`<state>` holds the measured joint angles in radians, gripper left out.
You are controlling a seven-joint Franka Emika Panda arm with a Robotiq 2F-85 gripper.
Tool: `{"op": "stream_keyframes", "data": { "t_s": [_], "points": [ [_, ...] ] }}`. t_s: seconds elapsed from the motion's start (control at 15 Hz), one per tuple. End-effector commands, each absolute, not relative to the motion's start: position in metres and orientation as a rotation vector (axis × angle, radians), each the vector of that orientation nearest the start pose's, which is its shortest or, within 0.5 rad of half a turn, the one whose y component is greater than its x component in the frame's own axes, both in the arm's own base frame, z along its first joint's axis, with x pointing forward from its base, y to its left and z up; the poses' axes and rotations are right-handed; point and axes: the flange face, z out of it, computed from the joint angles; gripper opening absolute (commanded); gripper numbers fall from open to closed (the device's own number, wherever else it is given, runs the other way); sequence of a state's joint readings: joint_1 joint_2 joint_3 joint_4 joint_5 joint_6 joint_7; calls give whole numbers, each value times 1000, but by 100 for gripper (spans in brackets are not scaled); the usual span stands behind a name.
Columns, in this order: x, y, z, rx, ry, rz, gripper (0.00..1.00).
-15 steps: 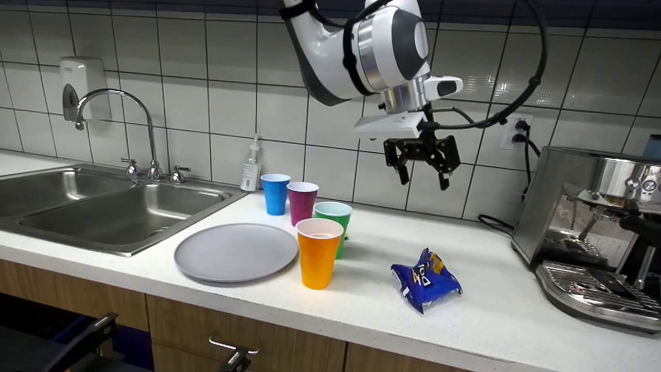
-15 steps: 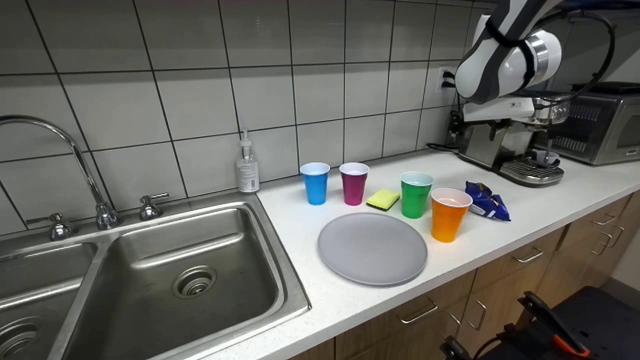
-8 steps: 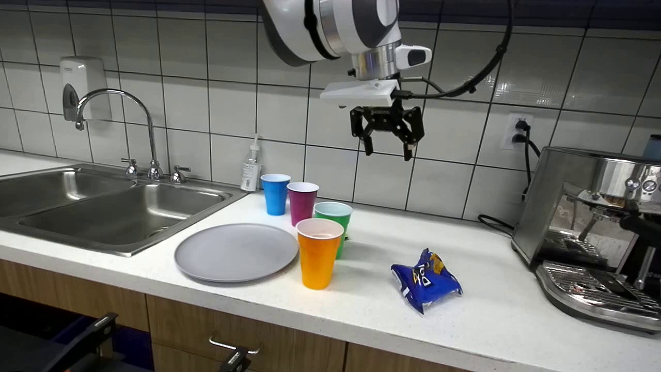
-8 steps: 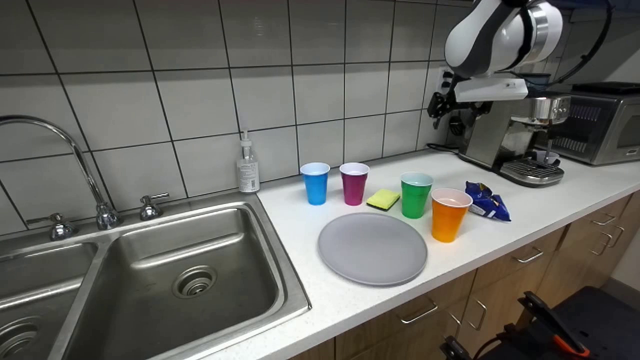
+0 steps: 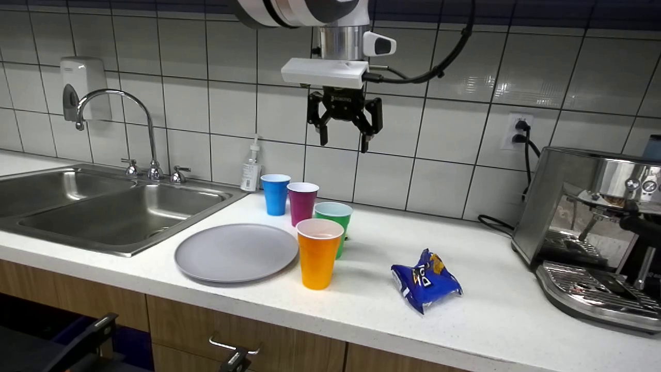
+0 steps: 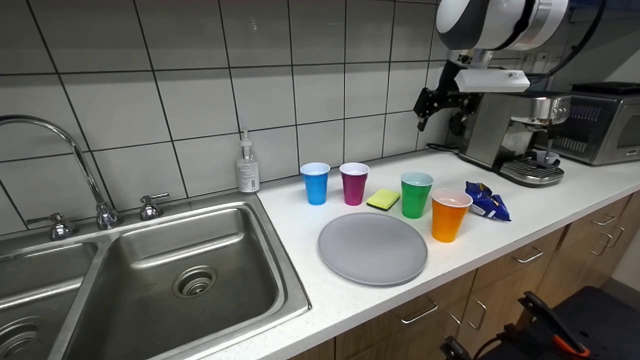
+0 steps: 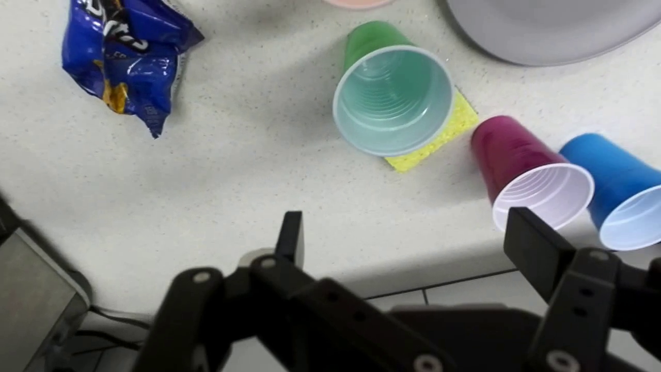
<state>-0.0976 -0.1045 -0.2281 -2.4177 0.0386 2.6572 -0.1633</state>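
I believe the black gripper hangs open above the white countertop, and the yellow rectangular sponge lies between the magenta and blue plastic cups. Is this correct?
Not quite: an exterior view shows the yellow rectangular sponge between the magenta plastic cup and the green plastic cup, not the blue plastic cup. The black gripper hangs open above the white countertop.

In an exterior view, my gripper (image 5: 344, 145) hangs, jaws apart, above the countertop (image 5: 496, 289), where an orange cup (image 5: 317, 261), green cup (image 5: 338, 216), purple cup (image 5: 302, 204) and blue cup (image 5: 276, 197) stand near a gray plate (image 5: 236, 253); a Doritos bag (image 5: 426, 283) lies apart.
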Motion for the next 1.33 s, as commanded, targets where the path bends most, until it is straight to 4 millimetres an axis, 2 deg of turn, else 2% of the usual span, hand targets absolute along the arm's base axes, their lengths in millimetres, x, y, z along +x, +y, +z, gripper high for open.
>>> {"op": "stream_keyframes", "data": {
  "t_s": [0.0,0.33,0.4,1.07,1.27],
  "points": [
    [462,-149,387,-3101,155,-437,100],
    [450,-140,376,-3113,10,-277,100],
    [459,-147,370,-3119,88,-316,100],
    [457,-143,369,-3117,55,-289,100],
    [444,-137,371,-3124,16,-315,100]
  ]
}}
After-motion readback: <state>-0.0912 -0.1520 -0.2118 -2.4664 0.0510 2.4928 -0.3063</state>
